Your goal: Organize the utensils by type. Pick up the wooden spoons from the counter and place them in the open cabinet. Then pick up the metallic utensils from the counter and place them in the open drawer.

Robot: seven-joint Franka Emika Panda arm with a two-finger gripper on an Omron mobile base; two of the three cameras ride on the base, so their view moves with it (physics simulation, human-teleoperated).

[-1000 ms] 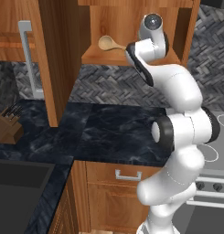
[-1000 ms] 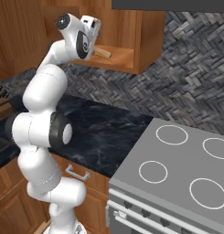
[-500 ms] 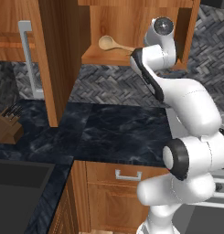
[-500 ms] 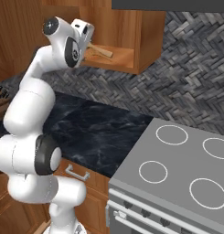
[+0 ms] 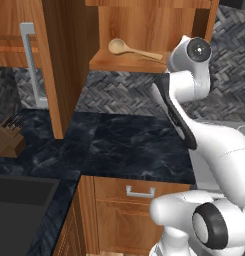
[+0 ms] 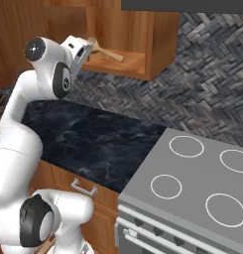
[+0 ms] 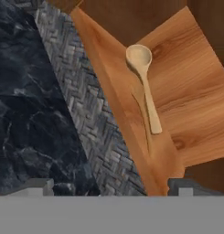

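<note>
A thinner wooden spoon [image 7: 141, 119] is barely distinguishable against the open cabinet [image 7: 195, 87] floor beside the large wooden spoon [image 7: 143, 82], both lying just beyond the empty, spread pincer [image 7: 111, 189] hovering above the black tabletop [image 5: 139, 145].

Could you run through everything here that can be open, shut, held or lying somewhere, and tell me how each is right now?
Gripper: open, holding nothing.
Large wooden spoon: lying flat on the cabinet shelf.
Open cabinet: door swung open.
Drawer under the counter: shut.
Knife block: standing on the counter.
</note>
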